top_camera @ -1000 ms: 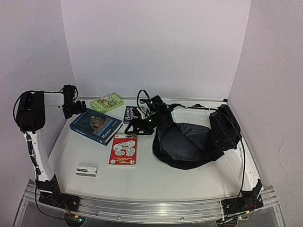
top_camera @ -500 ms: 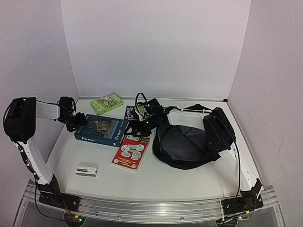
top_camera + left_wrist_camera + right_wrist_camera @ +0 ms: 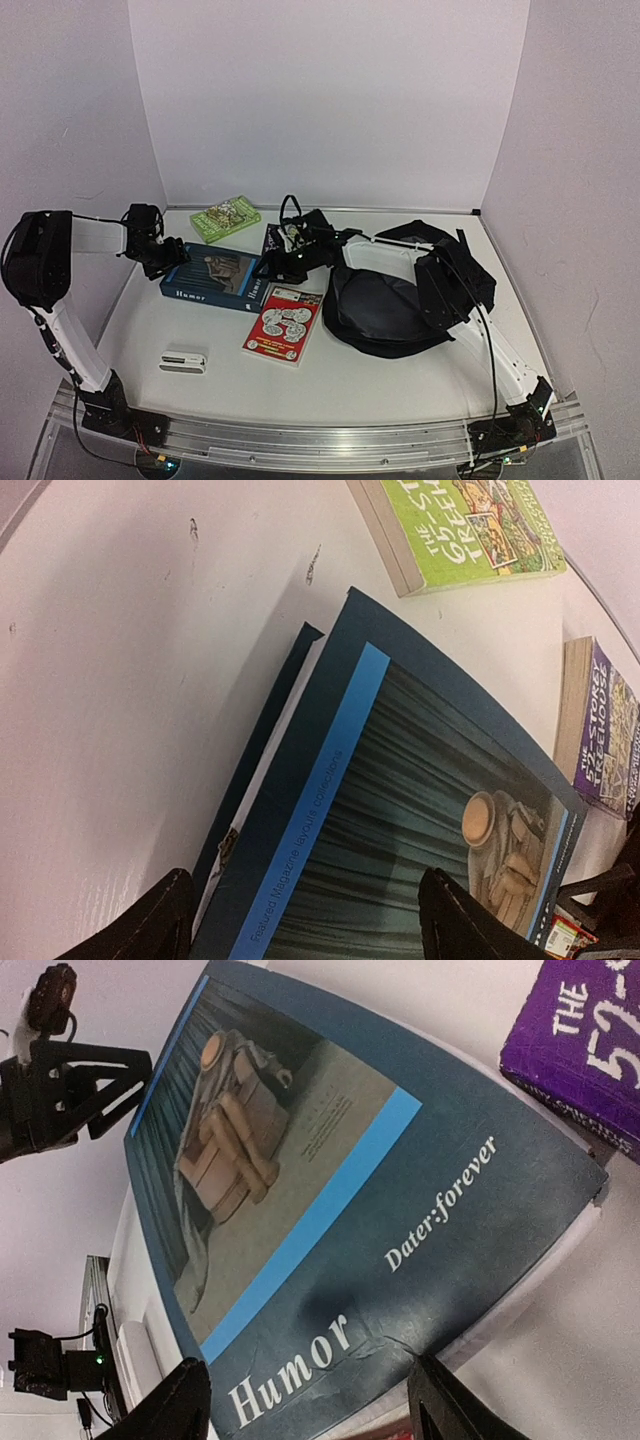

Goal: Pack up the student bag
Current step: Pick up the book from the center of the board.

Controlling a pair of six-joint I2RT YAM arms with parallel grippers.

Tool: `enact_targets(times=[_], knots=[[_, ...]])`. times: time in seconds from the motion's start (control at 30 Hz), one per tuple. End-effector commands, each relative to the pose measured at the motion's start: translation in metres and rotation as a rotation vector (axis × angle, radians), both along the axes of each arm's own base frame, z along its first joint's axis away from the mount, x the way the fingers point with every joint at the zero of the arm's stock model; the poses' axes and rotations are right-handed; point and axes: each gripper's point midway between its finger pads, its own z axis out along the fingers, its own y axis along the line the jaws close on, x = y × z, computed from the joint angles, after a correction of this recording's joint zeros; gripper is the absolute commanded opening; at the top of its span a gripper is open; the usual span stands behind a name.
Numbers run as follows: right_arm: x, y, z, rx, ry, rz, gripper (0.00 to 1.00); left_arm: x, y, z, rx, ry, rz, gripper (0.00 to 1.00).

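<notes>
The blue book point(image 3: 214, 276) is being picked up; the black bag point(image 3: 385, 312) lies just right of it. The left gripper point(image 3: 160, 257) and right gripper point(image 3: 310, 1365) straddle its ends, fingers apart; whether they grip it, I cannot tell. Next comes a firm shared hold, then a lift bagward.

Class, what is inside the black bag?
Only dark grey lining shows through the bag's open mouth; nothing packed is visible. The right arm covers the far and right parts, and folds hide the bottom.
</notes>
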Motion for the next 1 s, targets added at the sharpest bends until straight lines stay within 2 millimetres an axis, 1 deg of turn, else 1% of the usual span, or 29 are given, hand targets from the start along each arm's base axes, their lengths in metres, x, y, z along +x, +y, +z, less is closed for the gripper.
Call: enact_targets(times=[0.0,0.1,0.13,0.23,0.27,0.33,0.37,0.4,0.47,0.53,0.63,0.67,0.73,0.8,0.87,0.97], knots=[[-0.009,0.014,-0.024,-0.018,0.039,-0.026,0.71,-0.006,-0.015,0.010,-0.004,-0.004,0.002,0.77],[-0.012,0.011,-0.030,-0.030,0.054,-0.022,0.73,-0.009,-0.023,-0.001,-0.009,0.026,-0.003,0.77],[-0.014,0.011,-0.029,-0.027,0.062,-0.018,0.73,-0.010,-0.024,-0.004,-0.016,0.033,-0.003,0.77],[-0.017,0.015,-0.018,-0.004,0.069,-0.005,0.73,-0.015,-0.025,-0.012,-0.029,0.056,0.012,0.74],[-0.016,0.014,-0.013,-0.007,0.063,-0.017,0.75,-0.016,-0.023,-0.014,-0.021,0.065,0.028,0.74],[-0.011,0.005,-0.013,-0.049,0.046,-0.064,0.83,-0.020,-0.016,-0.016,0.004,0.084,0.053,0.75],[-0.010,-0.002,-0.017,-0.084,0.034,-0.085,0.86,-0.022,-0.014,-0.016,0.014,0.088,0.063,0.76],[-0.009,-0.009,-0.022,-0.119,0.023,-0.102,0.88,-0.022,-0.012,-0.016,0.022,0.091,0.074,0.78],[-0.010,-0.014,-0.025,-0.144,0.018,-0.109,0.88,-0.023,-0.008,-0.016,0.033,0.097,0.093,0.81],[-0.013,-0.010,-0.028,-0.133,0.039,-0.095,0.85,-0.024,-0.008,-0.018,0.035,0.101,0.093,0.82],[-0.027,0.007,-0.026,-0.068,0.078,-0.021,0.78,-0.023,-0.015,-0.021,0.003,0.099,0.073,0.81],[-0.032,0.015,-0.021,-0.036,0.079,0.006,0.75,-0.023,-0.017,-0.021,-0.011,0.092,0.064,0.80],[-0.041,0.024,-0.015,0.002,0.091,0.050,0.68,-0.024,-0.020,-0.017,-0.024,0.074,0.060,0.78],[-0.042,0.029,-0.002,0.037,0.088,0.072,0.63,-0.025,-0.021,-0.003,-0.025,0.037,0.059,0.73],[-0.042,0.032,0.016,0.067,0.057,0.096,0.55,-0.026,-0.024,0.013,-0.025,-0.004,0.052,0.68],[-0.041,0.036,0.054,0.118,0.007,0.116,0.51,-0.028,-0.031,0.044,-0.023,-0.074,0.034,0.62]])
